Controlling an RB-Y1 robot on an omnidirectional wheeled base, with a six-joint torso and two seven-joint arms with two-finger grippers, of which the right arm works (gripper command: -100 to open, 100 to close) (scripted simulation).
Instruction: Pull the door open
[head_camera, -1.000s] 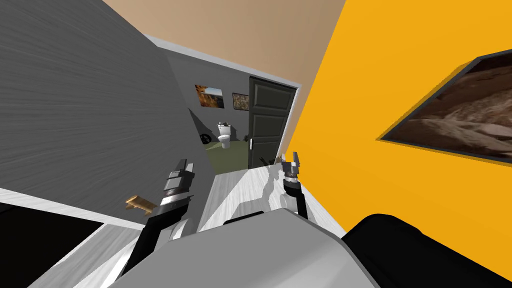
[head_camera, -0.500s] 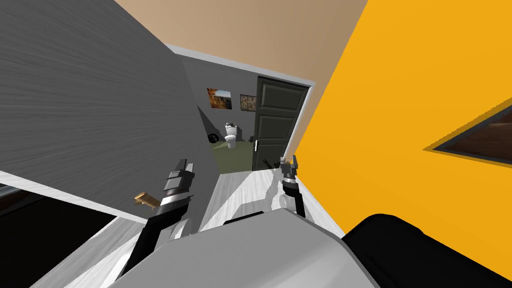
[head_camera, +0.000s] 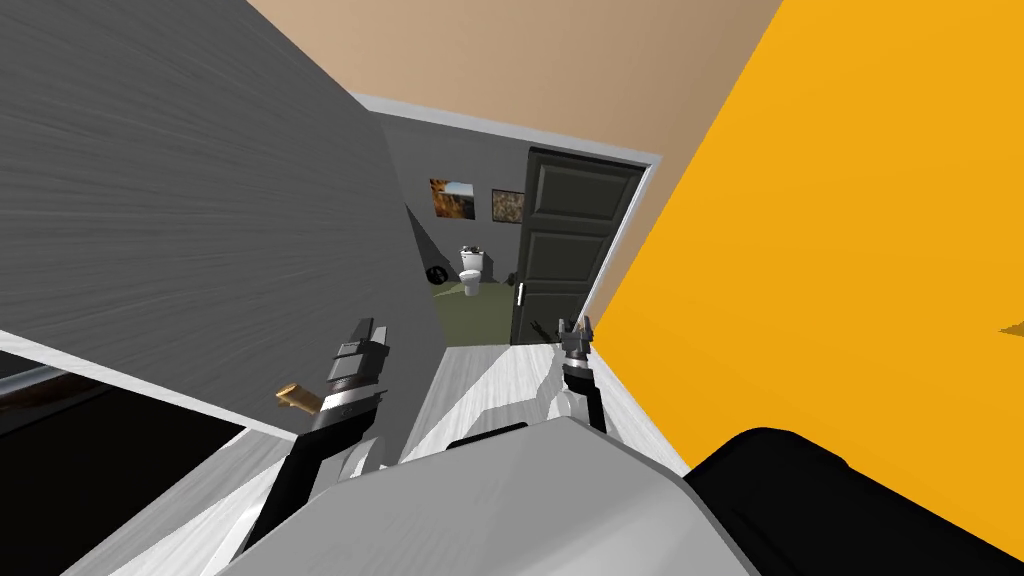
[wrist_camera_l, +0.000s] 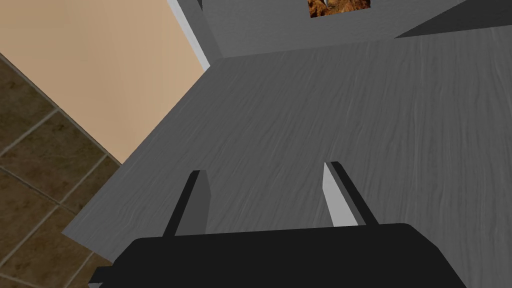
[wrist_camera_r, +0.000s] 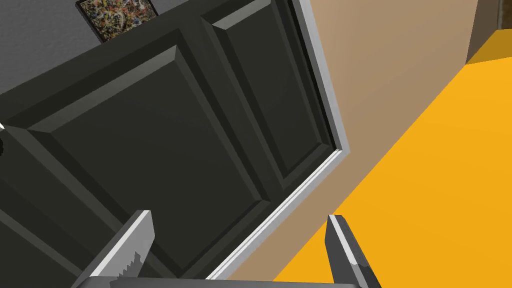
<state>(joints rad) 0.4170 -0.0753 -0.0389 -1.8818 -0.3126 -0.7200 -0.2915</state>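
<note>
Door: dark, raised-panel door (head_camera: 570, 250) at far end of corridor, upright, its hinge-side edge against a white door frame (head_camera: 627, 240). Small white handle (head_camera: 520, 293) on its other edge.
Door state: prob. swung partly open, but angle is hard to read from here.
R gripper: right gripper (head_camera: 575, 328) held out in front, pointing at the door, short of it, no contact.
R fingers: spread, nothing between them. Wrist cam shows the door panels (wrist_camera_r: 150, 150) and frame strip (wrist_camera_r: 285, 206) beyond the gripper (wrist_camera_r: 240, 215).
L gripper: left gripper (head_camera: 368, 330) raised close to the grey grained wall (head_camera: 200, 200).
L fingers: spread too, empty (wrist_camera_l: 265, 168), with grey wall (wrist_camera_l: 350, 125) behind.
Beside door: white toilet (head_camera: 471, 270) on a green floor (head_camera: 475, 315). Two framed pictures (head_camera: 452, 197) on the grey back wall above it.
Right side: flat yellow-orange wall (head_camera: 850, 300).
Floor: white wood-grain boards (head_camera: 500, 380) running up to the door.
Misc: small tan piece (head_camera: 298, 397) near L forearm, can't ID.
</note>
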